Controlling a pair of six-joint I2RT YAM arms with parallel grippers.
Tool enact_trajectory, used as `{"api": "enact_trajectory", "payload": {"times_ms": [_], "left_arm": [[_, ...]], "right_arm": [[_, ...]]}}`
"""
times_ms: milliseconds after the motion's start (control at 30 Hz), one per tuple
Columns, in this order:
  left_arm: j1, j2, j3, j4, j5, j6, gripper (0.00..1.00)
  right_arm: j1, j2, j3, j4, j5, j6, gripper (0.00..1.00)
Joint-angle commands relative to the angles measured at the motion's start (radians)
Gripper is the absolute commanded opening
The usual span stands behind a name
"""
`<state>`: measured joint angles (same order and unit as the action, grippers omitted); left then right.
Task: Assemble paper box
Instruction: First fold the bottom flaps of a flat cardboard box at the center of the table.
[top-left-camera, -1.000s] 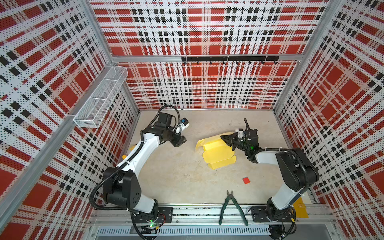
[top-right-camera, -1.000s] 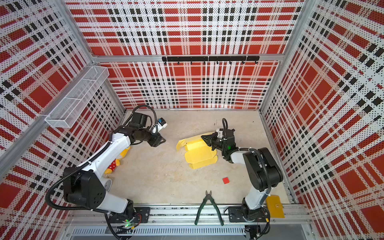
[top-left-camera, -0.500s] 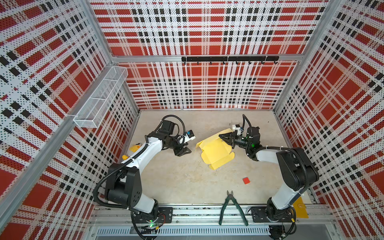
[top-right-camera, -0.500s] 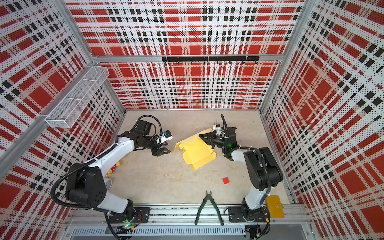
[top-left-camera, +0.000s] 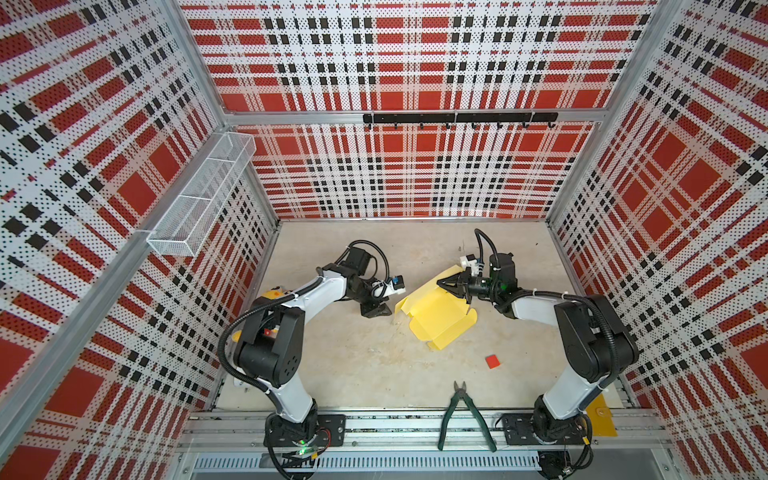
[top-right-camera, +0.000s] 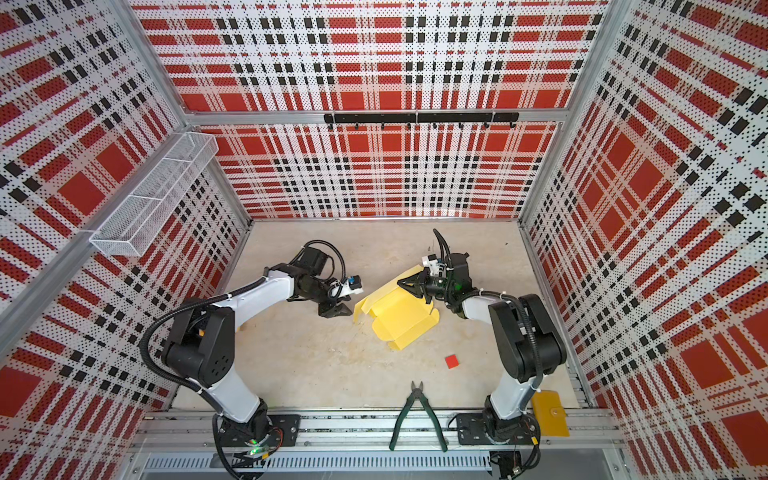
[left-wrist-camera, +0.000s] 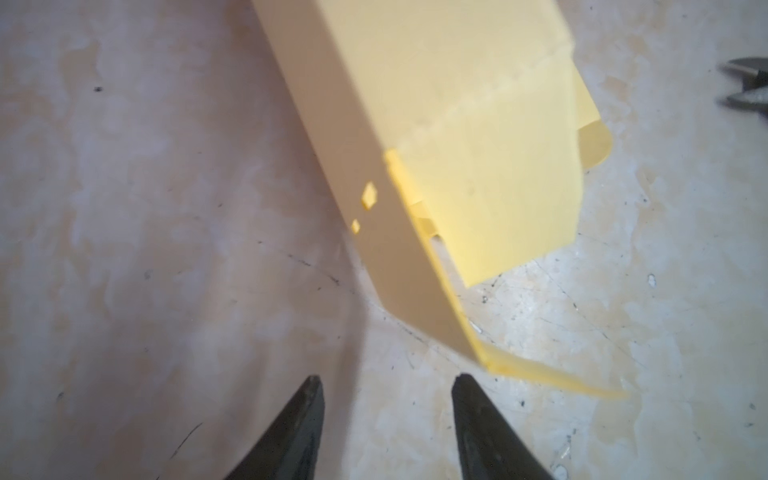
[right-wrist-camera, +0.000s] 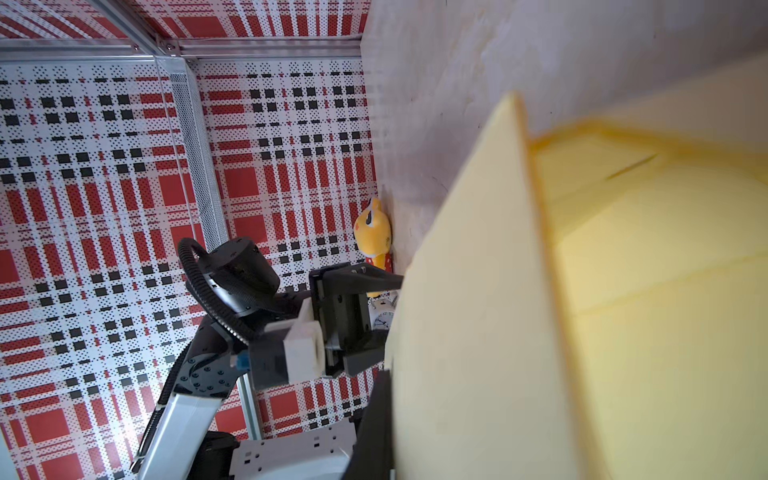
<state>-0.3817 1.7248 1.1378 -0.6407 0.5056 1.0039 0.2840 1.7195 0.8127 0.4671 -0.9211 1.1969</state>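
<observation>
Plaid perforated walls enclose a pale tabletop (top-left-camera: 353, 365). On it, mid-table, sits the paper box (top-left-camera: 438, 318), half-folded and tilted up on one side. The right gripper (top-left-camera: 444, 285) is clamped on its raised far flap. The left gripper (left-wrist-camera: 384, 379), jaws parted and empty, hovers just beside the slotted flap facing it. If the left pushes in off-line, the thin card could buckle or slip from that single pinch. Green pliers (top-left-camera: 465, 415) lie well apart.

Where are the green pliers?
In both top views the green pliers lie at the table's front edge, nearer the right arm's base, near the small red square.
</observation>
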Motion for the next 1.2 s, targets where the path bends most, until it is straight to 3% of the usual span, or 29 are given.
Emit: {"api": "enact_trajectory", "payload": {"times_ms": [0, 367, 600, 833, 933, 1167], "left_arm": [[-0.037, 0.038, 0.038, 0.019, -0.053, 0.052, 0.54], [-0.04, 0.07, 0.075, 0.035, 0.005, -0.022, 0.48], [-0.065, 0.072, 0.059, 0.055, -0.024, -0.031, 0.49], [-0.073, 0.081, 0.096, 0.045, 0.016, -0.118, 0.47], [-0.095, 0.078, 0.111, 0.048, 0.015, -0.177, 0.45], [-0.123, 0.094, 0.142, 0.058, 0.022, -0.286, 0.37]], "right_arm": [[-0.001, 0.024, 0.044, -0.021, -0.006, -0.074, 0.0], [-0.001, 0.104, 0.099, -0.038, 0.064, -0.236, 0.0], [0.0, 0.117, 0.088, 0.015, 0.071, -0.246, 0.0], [-0.001, 0.093, 0.078, -0.005, 0.082, -0.261, 0.0], [-0.001, 0.086, 0.061, 0.028, 0.104, -0.232, 0.0], [-0.001, 0.152, -0.016, 0.325, 0.126, 0.008, 0.0]]}}
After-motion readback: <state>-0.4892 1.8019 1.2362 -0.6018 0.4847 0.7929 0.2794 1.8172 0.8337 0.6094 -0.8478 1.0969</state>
